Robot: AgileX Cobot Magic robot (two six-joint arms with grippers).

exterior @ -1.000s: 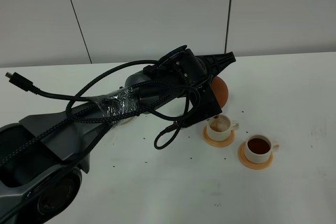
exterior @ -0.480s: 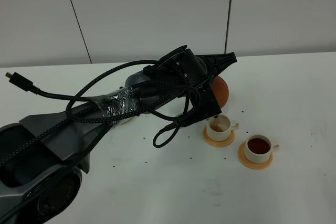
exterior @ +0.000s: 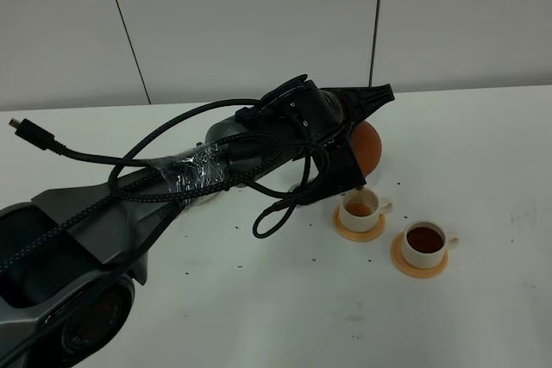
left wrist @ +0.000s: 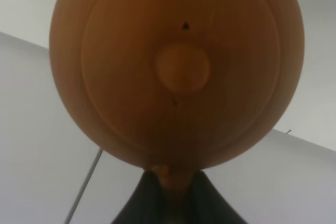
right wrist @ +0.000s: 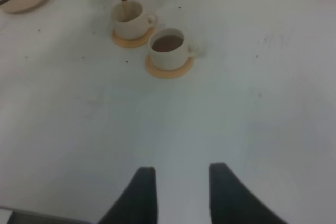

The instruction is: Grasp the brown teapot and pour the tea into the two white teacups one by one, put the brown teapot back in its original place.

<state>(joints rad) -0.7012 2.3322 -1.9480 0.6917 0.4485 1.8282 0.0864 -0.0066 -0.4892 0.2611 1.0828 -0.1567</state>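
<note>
The brown teapot [exterior: 369, 146] hangs tipped over the farther-left white teacup [exterior: 360, 206], spout down, and a thin stream of tea [right wrist: 124, 2] falls into the cup. My left gripper [left wrist: 176, 195] is shut on the teapot's handle; the teapot's lid [left wrist: 182, 67] fills the left wrist view. The other white teacup [exterior: 424, 244] stands to the right, full of dark tea [exterior: 423, 238]. Each cup sits on an orange coaster [exterior: 358, 228]. My right gripper [right wrist: 181, 190] hovers open and empty over bare table, well short of the cups. The beige saucer [right wrist: 22, 1] lies beside the left arm.
The left arm [exterior: 216, 170] and its looping black cables [exterior: 276, 221] stretch across the white table [exterior: 285, 299] from the lower left. Small dark specks dot the tabletop. A grey panelled wall [exterior: 259, 15] closes the back.
The teapot has shifted slightly to the right and tipped a little further. The tea level in the left cup has risen.
</note>
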